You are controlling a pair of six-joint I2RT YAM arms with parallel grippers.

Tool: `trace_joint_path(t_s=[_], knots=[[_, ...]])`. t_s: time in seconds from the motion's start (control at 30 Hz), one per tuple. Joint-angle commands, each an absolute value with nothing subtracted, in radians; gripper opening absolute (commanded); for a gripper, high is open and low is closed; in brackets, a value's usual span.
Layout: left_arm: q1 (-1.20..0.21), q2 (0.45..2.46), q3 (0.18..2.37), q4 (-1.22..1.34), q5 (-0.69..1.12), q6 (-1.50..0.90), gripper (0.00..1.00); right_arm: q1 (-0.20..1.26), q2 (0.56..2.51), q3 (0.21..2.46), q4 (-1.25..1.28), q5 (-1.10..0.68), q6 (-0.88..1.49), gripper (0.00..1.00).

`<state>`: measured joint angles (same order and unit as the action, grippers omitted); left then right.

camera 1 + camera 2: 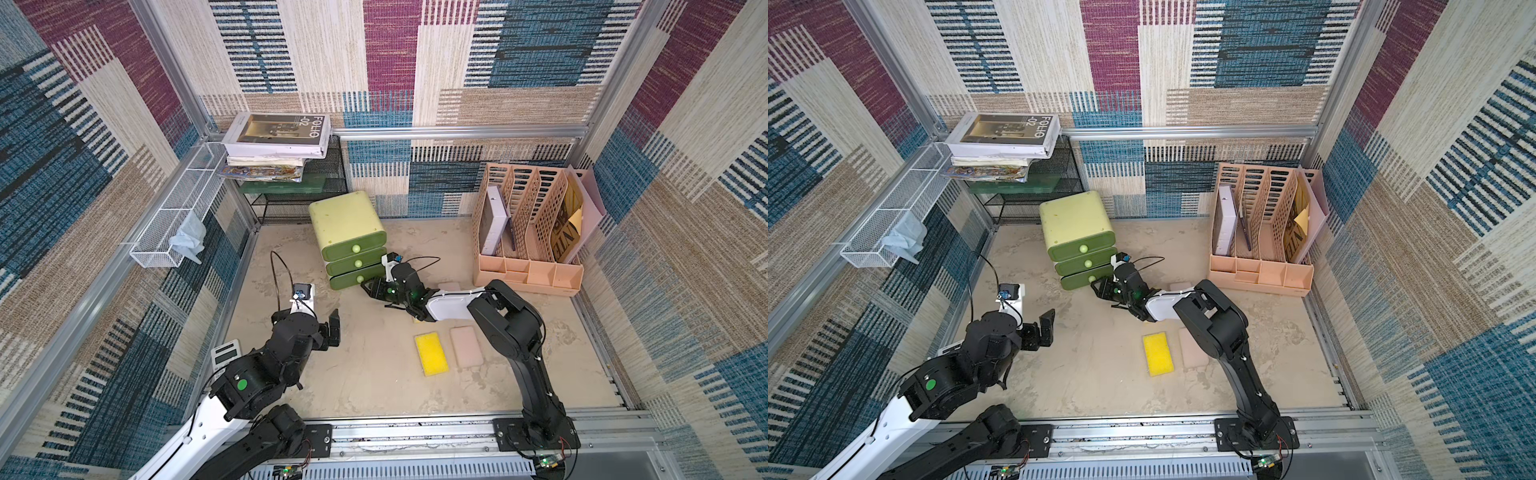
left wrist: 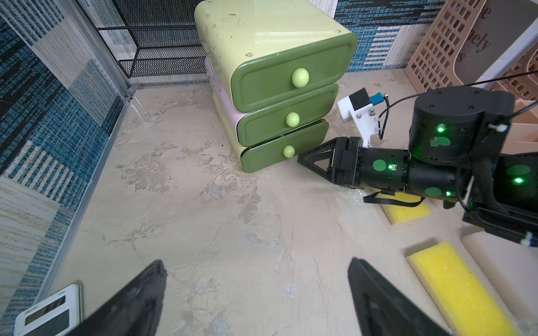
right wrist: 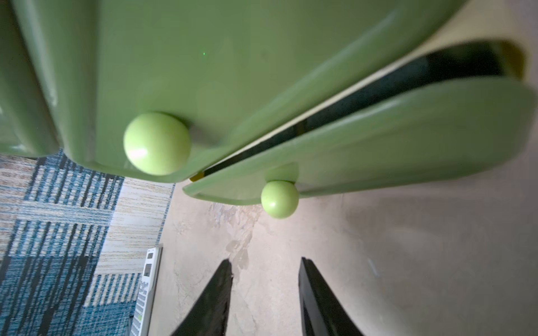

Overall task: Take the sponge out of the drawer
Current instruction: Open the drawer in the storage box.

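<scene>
Closest in, the left arm (image 1: 257,374) is rearing up from the near edge of the desk (image 1: 365,386). Its left pincer (image 1: 332,330) is hanging wide apart and empty, parked clear, I'd say, to give the other arm room. In both top views the right pincer (image 1: 368,288) is lying low over the desk, nosing at the bottom drawer (image 1: 353,280) of the green drawer unit (image 1: 347,220), which is standing toward the far edge. A yellow sponge (image 1: 431,353) and a pink sponge (image 1: 466,346) are lying side by side mid-desk, out in the open.

Over to the left wrist view: the bottom drawer is sitting slightly proud of the two above, and the right pincer's tip is pointing just beside its knob (image 2: 288,151).

Right wrist view now: the jaws are standing part-way apart, grasping nothing, with the knob sitting just ahead of them. The crack is showing only darkness, so I'm judging the sponge is hiding inside. That drawer is needing a much longer pull.
</scene>
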<state>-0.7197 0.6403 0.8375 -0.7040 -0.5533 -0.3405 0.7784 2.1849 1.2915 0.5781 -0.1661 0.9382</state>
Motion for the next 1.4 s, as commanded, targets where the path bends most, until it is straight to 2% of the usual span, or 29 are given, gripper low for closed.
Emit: trace_joint_path(t_s=[0.0,0.77,1.37], knots=[[-0.718,0.640,0.838,-0.686,-0.551,-0.340,1.00,0.777,2.203,1.310,0.640,-0.207,0.996,0.45],[-0.719,0.637,0.838,-0.687,-0.546,-0.341,1.00,0.767,2.295,1.269,0.900,-0.192,1.301,0.45],[-0.718,0.637,0.838,-0.688,-0.545,-0.342,1.00,0.775,2.341,1.306,0.956,-0.161,1.378,0.41]])
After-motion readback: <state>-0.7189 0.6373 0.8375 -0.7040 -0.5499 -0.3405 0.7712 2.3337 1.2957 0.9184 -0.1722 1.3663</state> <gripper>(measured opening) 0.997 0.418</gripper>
